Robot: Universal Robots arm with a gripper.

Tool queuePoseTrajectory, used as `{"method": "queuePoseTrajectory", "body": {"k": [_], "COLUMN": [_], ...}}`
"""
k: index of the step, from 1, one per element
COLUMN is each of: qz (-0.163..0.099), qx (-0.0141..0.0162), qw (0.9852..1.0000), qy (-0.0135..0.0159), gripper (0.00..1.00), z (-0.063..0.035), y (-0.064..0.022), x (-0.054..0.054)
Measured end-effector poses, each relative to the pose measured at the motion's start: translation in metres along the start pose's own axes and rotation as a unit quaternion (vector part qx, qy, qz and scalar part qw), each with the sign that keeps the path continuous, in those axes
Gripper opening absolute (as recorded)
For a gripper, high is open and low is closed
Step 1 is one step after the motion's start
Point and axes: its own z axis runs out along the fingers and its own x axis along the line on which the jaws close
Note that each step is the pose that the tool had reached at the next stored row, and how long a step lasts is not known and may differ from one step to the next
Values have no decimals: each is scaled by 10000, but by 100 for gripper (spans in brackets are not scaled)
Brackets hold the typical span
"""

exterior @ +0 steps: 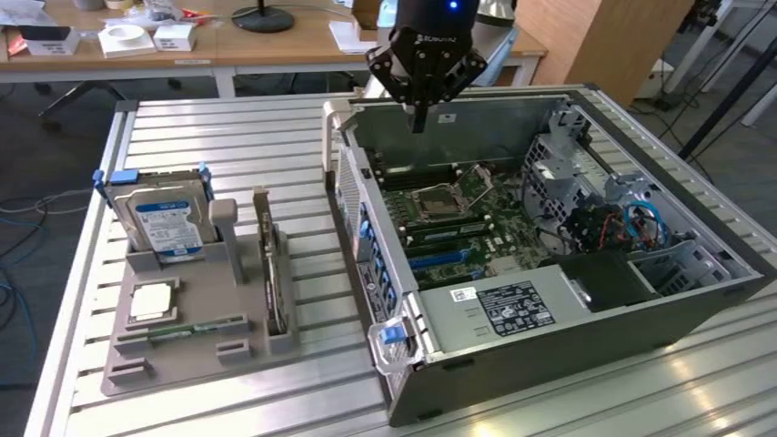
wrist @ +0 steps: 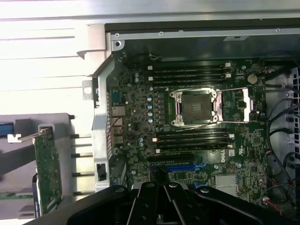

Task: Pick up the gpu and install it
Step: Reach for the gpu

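The gpu (exterior: pixel 275 273) stands on edge in a slot of the grey holder (exterior: pixel 182 360) on the exterior view's left; it is a dark card with a metal end bracket. The wrist view catches the gpu (wrist: pixel 47 171) beside the case wall. My gripper (exterior: pixel 419 120) hangs above the far rim of the open computer case (exterior: pixel 570 319), well apart from the gpu. Its fingers are shut together with nothing between them. In the wrist view my gripper (wrist: pixel 164 199) points down over the motherboard (wrist: pixel 197 108), near the blue expansion slot (wrist: pixel 185 166).
The grey holder also carries a silver hard drive (exterior: pixel 166 218), a processor chip (exterior: pixel 152 300) and a narrow memory stick (exterior: pixel 195 328). Cables and drive cages (exterior: pixel 620 228) crowd the case's right side. A desk with clutter (exterior: pixel 182 41) stands behind the slatted metal table (exterior: pixel 218 137).
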Motion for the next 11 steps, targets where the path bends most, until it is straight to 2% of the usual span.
{"method": "queuePoseTrajectory", "body": {"k": [11], "qz": [0], "qx": [0], "qw": [10000], "qy": [1], "gripper": [10], "z": [-9], "y": [-27], "x": [362]}}
